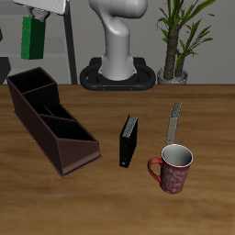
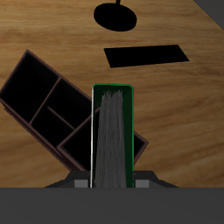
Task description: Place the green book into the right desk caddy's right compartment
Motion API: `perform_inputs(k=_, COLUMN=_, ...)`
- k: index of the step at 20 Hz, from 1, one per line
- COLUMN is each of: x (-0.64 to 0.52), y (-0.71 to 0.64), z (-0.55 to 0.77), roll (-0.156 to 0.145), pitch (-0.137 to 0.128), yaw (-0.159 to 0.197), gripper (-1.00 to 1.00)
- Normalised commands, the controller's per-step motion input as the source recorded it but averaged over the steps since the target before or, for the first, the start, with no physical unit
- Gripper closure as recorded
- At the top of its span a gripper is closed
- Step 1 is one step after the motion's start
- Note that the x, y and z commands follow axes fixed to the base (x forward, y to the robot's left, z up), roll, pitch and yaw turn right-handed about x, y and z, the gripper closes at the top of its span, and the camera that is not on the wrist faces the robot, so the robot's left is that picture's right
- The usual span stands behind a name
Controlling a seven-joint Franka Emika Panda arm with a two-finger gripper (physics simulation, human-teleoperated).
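My gripper [image 1: 37,16] is shut on the green book [image 1: 33,39] and holds it upright, high above the table, over the back end of the right desk caddy [image 1: 51,121]. The caddy is a long dark brown tray lying on the table, its sloped low end toward the table's front edge. Its right compartment [image 1: 30,84] is the squarish section at the far end, and it is empty. In the wrist view the green book [image 2: 114,131] hangs edge-on between my fingers [image 2: 83,183], with the caddy [image 2: 48,101] and its squarish compartment [image 2: 33,83] below.
A black book [image 1: 129,139] stands upright mid-table. A red mug [image 1: 173,168] stands near the front edge, with a grey flat object [image 1: 173,117] behind it. A potted plant [image 1: 179,41] and the robot base [image 1: 119,55] are at the back.
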Motion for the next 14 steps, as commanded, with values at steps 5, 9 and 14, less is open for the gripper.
perform_inputs(k=5, x=-0.11, y=-0.13, z=-0.17, roll=-0.017, pitch=-0.019, yaw=0.033, gripper=1.00)
perform_inputs(k=9, x=0.11, y=-0.13, z=-0.28, roll=-0.014, pitch=0.042, yaw=0.035, gripper=1.00)
perform_inputs(k=14, x=0.11, y=-0.03, z=-0.23, roll=-0.014, pitch=0.033, yaw=-0.011, gripper=1.00)
